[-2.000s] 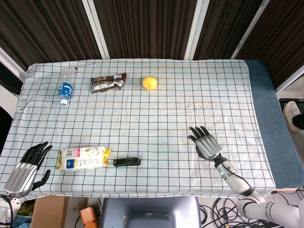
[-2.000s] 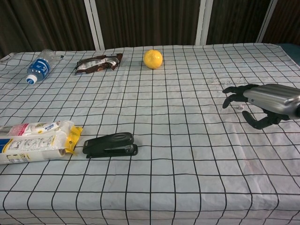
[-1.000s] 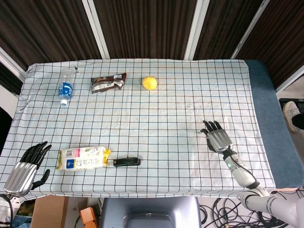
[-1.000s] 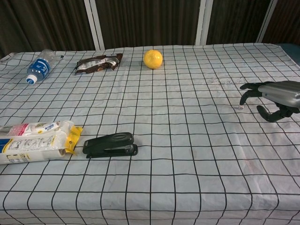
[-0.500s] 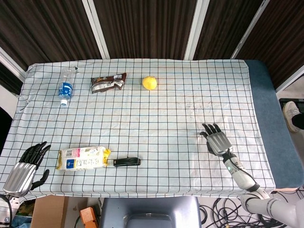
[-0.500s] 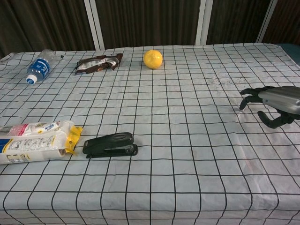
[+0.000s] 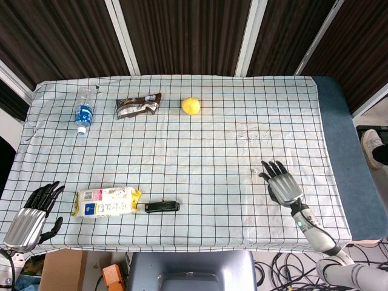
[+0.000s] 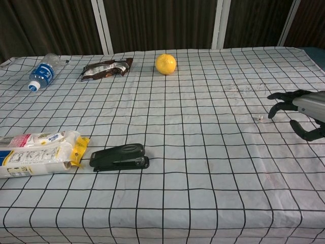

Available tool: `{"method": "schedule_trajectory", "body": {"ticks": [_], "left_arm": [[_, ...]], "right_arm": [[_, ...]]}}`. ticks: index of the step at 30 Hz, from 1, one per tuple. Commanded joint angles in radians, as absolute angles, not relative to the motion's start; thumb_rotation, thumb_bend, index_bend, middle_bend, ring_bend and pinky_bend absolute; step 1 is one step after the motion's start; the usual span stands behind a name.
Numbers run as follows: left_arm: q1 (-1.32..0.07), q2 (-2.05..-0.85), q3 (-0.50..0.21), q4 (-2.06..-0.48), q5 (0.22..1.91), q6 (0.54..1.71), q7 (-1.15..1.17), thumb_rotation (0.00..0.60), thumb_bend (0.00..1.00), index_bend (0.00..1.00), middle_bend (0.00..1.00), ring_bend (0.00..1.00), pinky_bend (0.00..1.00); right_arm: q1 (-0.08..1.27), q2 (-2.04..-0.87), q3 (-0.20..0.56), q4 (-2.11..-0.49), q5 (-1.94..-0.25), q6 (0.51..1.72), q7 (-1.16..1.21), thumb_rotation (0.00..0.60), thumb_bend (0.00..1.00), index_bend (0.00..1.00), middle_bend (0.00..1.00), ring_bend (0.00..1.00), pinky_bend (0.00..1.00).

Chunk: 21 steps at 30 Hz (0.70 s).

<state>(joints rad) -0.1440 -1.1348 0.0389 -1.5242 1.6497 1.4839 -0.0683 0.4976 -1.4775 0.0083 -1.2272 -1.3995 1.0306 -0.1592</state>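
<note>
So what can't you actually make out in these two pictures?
- Left hand: only the head view shows it, at the table's corner; the chest view misses it altogether.
- Right hand: cut off by the chest view's right edge.
- White packet: its end runs off the chest view's left edge.
- Print on the bottle and brown wrapper: too small to read.
- Tiny white speck near the right hand: too small to identify.

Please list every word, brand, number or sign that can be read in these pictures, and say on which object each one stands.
None can be read.
Water bottle: blue label, print too small.
Snack wrapper: lettering blurred.
White and yellow packet: printed lines and blue marks, too small to read.
Black stapler, yellow fruit: no text visible.
</note>
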Motion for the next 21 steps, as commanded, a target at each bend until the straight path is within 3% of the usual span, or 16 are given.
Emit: {"method": "schedule_trajectory", "body": {"ticks": [1,3,6,8,13,21], "left_arm": [[-0.143,-1.134,0.039,-1.524,1.649,1.486,-0.069,0.6,0.46,0.0,0.0,0.0,0.1],[-0.14,-1.133,0.038,-1.524,1.648,1.49,-0.07,0.6,0.46,0.0,0.0,0.0,0.1],[-0.134,-1.135,0.037,-1.525,1.65,1.502,-0.06,0.6,0.46,0.0,0.0,0.0,0.1],[-0.133,-1.138,0.039,-1.525,1.651,1.501,-0.052,0.6,0.46,0.0,0.0,0.0,0.1],[-0.138,-1.145,0.041,-1.529,1.648,1.481,-0.035,0.6,0.46,0.0,0.0,0.0,0.1],[-0.133,-1.147,0.037,-1.531,1.646,1.491,-0.018,0.6,0.46,0.0,0.0,0.0,0.1]], "right_arm": [[0.453,-1.433,-0.004,-1.289,-1.452,1.136,-0.151,0.6,0.71,0.14,0.0,0.0,0.0],[0.393,-1.382,-0.026,-1.356,-1.49,1.25,-0.175,0.6,0.71,0.08,0.0,0.0,0.0],[0.203,-1.248,-0.119,-1.56,-1.551,1.513,-0.286,0.6,0.7,0.02,0.0,0.0,0.0],[0.148,-1.225,-0.142,-1.589,-1.581,1.59,-0.274,0.6,0.69,0.0,0.0,0.0,0.0],[0.114,-1.187,-0.136,-1.61,-1.607,1.629,-0.217,0.6,0.67,0.0,0.0,0.0,0.0],[0.109,-1.183,-0.109,-1.616,-1.591,1.58,-0.223,0.6,0.67,0.0,0.0,0.0,0.0]]}}
